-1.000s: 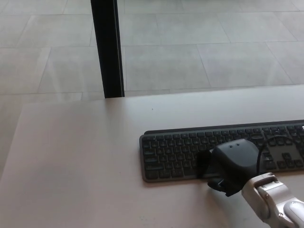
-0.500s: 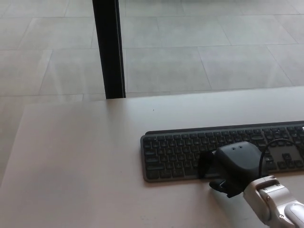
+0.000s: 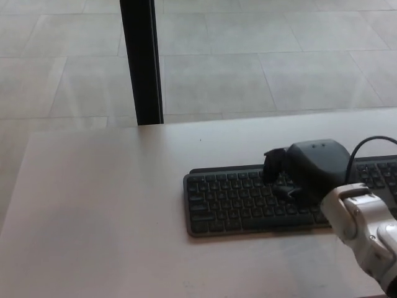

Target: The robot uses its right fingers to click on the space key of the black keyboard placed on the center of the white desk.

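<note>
Centrally, the flat black low-profile keyboard (image 3: 248,202) lies on the white desk top (image 3: 105,211), in the lower right part of the frame, its long edge running nearly parallel to the desk's near edge and its right end cut off by the picture border. The bottom row of keys, where the long space key (image 3: 263,221) sits, is exposed along the keyboard's near edge; its outline is faint at this resolution, so its position is approximate.

The robot's right hand (image 3: 307,167), black with a rounded glossy shell, is over the upper rows of the keyboard, towards the right of the frame. The black fingers (image 3: 273,164) point to the picture's left and are curled close together, holding nothing; whether they touch the keys cannot be told from this angle. A thin black cable (image 3: 366,144) arcs from the hand's back towards the right border. The white and grey forearm (image 3: 363,230) enters from the lower right corner and covers part of the keyboard's right section.

Beyond the desk's far edge, a grey tiled floor (image 3: 248,62) fills the upper half of the frame. A black upright post (image 3: 141,62) stands at upper centre-left, meeting the desk's far edge.
</note>
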